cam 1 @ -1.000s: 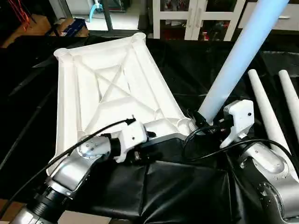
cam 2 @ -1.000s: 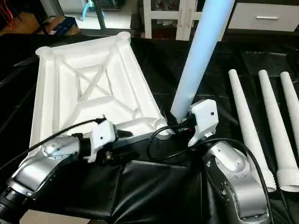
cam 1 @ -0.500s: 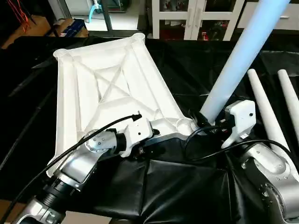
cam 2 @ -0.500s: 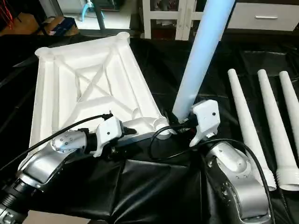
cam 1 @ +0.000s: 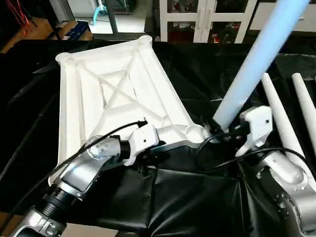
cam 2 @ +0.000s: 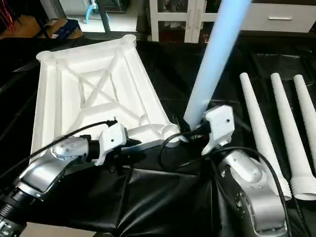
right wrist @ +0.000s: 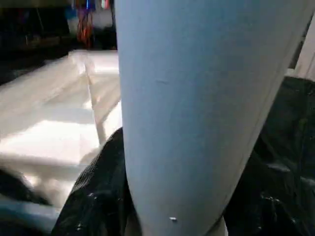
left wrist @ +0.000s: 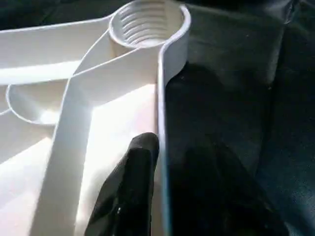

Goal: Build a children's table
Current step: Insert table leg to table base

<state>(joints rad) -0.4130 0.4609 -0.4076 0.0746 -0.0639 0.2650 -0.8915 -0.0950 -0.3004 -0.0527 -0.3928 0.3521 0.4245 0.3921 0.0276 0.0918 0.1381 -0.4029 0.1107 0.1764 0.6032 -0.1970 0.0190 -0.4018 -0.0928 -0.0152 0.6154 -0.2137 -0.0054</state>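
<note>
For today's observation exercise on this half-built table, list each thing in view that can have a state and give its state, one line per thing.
Table top: upside down on the black cloth, ribs up.
Near corner socket: empty, threads showing.
Held leg: tilted, lower end beside that socket, not in it.
Spare legs: three, lying flat.
Left gripper: fingers astride the top's near rim.
Right gripper: shut on the held leg.

Head stereo pair: looks forward and down, mid-range, over both forearms. Left wrist camera: very close on the table top (left wrist: 98, 73) rim and corner socket (left wrist: 147, 22). Right wrist camera: pressed against the raised leg (right wrist: 197, 98). All share that near corner.
</note>
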